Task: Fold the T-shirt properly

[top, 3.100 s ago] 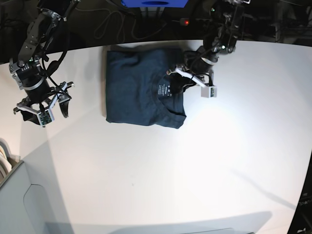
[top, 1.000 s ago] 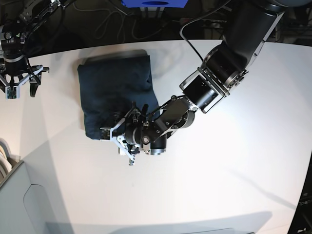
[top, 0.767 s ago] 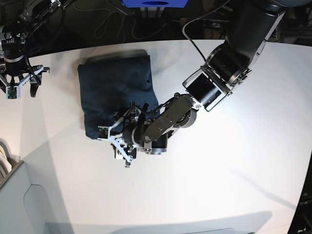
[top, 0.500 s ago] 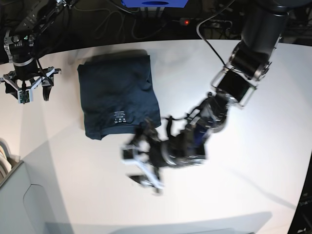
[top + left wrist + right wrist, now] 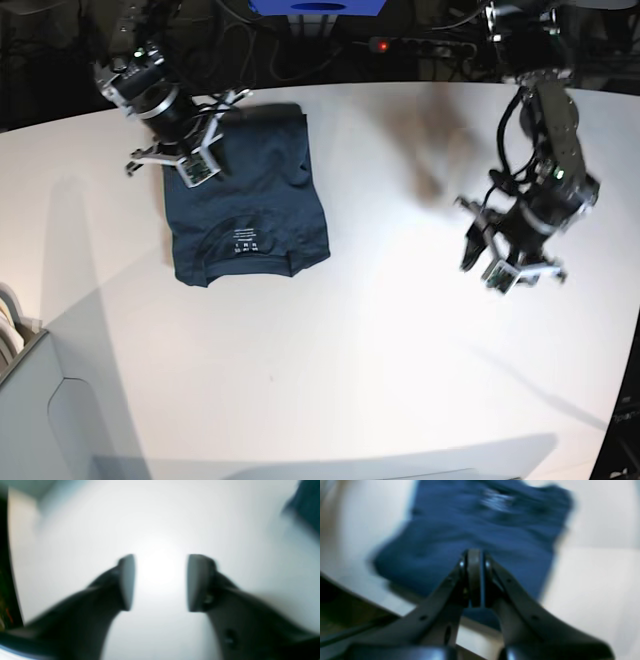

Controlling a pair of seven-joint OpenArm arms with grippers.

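Navy cotton, the shirt lies folded compact on the worktop, so I judge I'm at final tidying: left fingers parted and empty, right fingers together above it, smoothing next.

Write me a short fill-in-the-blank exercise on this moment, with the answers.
The shirt is dark ____ in color.
The small label print on it, seen in the base view, is ____.
The left hand is ____, with nothing between its fingertips.
The hand nearer the shirt is the ____ one.

Answers: blue; white; open; right
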